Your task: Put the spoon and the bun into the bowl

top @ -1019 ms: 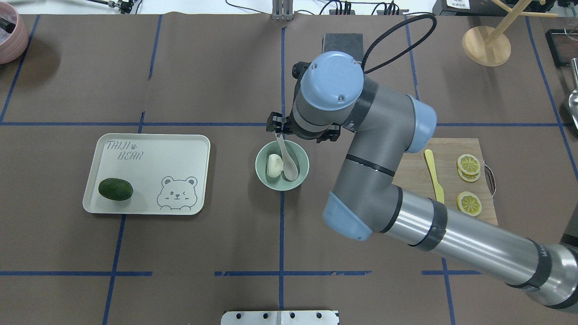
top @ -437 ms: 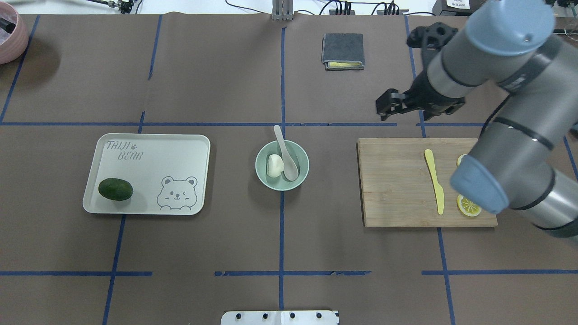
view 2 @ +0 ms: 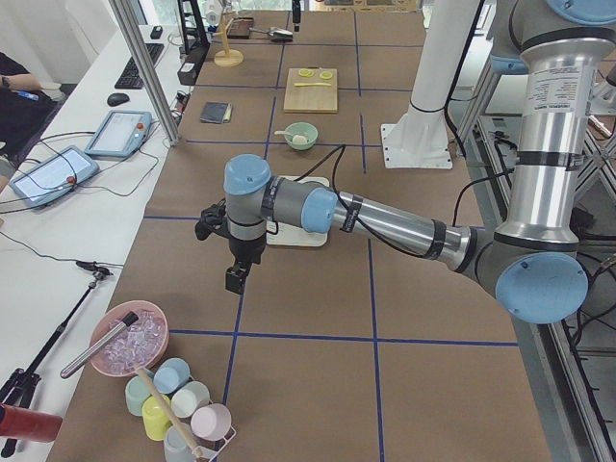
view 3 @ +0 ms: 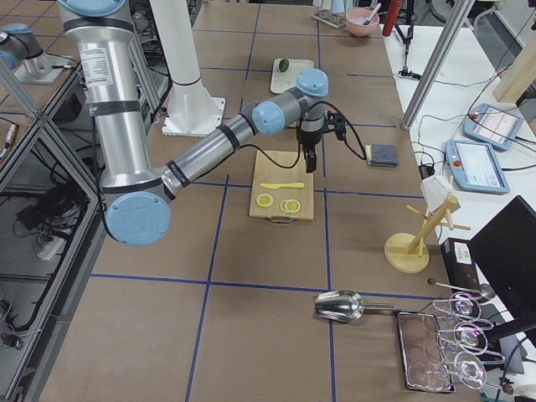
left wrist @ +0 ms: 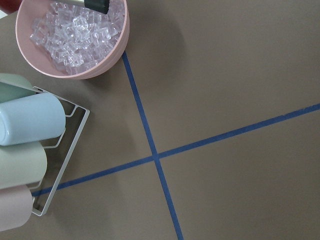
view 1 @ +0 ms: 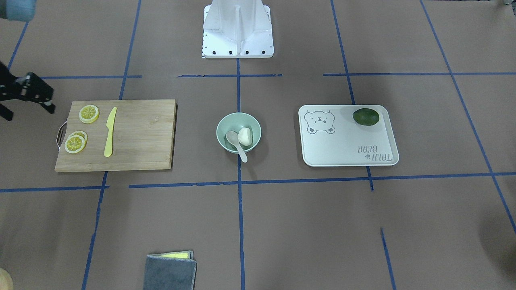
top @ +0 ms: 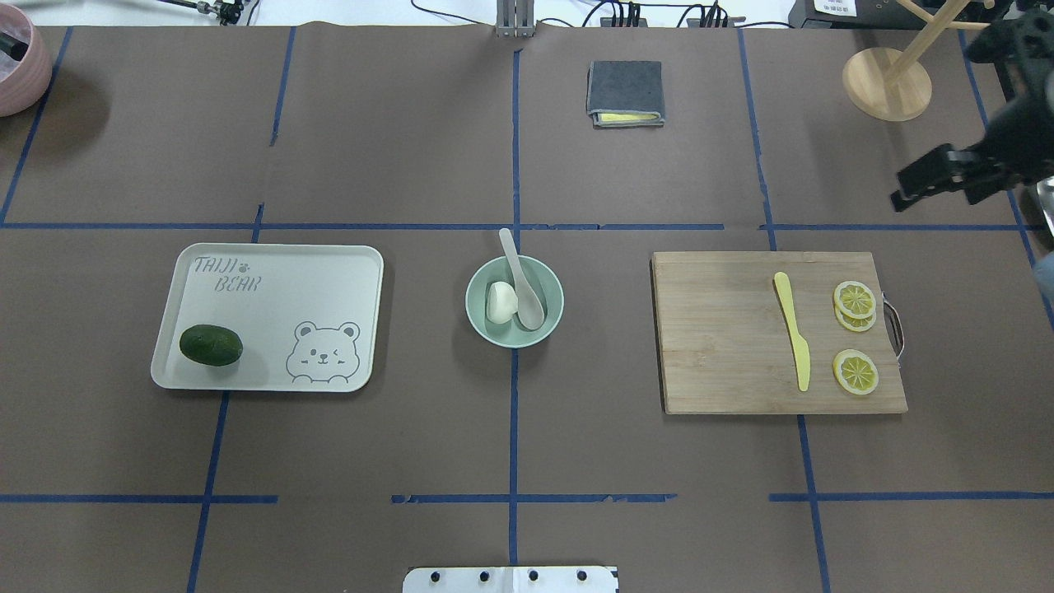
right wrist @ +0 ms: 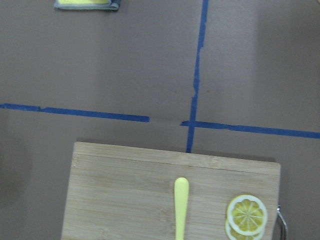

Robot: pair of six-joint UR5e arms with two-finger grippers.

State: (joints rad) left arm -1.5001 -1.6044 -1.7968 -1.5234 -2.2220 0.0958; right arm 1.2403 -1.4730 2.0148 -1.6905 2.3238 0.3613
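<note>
The pale mint-green bowl [top: 476,317] stands mid-table, also in the front-facing view [view 1: 222,125]. The white bun [top: 499,302] lies inside it. The off-white spoon [top: 524,288] rests with its scoop in the bowl beside the bun and its handle over the far rim. My right gripper [top: 947,185] hangs open and empty far to the right, beyond the cutting board's far corner; it also shows in the front-facing view [view 1: 28,112]. My left gripper [view 2: 236,279] shows only in the exterior left view, far from the bowl. It is open.
A white bear tray [top: 272,317] with a dark green lime [top: 211,345] lies left of the bowl. A wooden cutting board [top: 725,329] with a yellow knife [top: 792,342] and lemon slices [top: 855,298] lies right. A grey cloth [top: 625,89] and wooden stand [top: 887,82] are at the back.
My right gripper has left the spoon's handle at the bowl and swung far right and back. The spoon and bun have stayed in the bowl.
</note>
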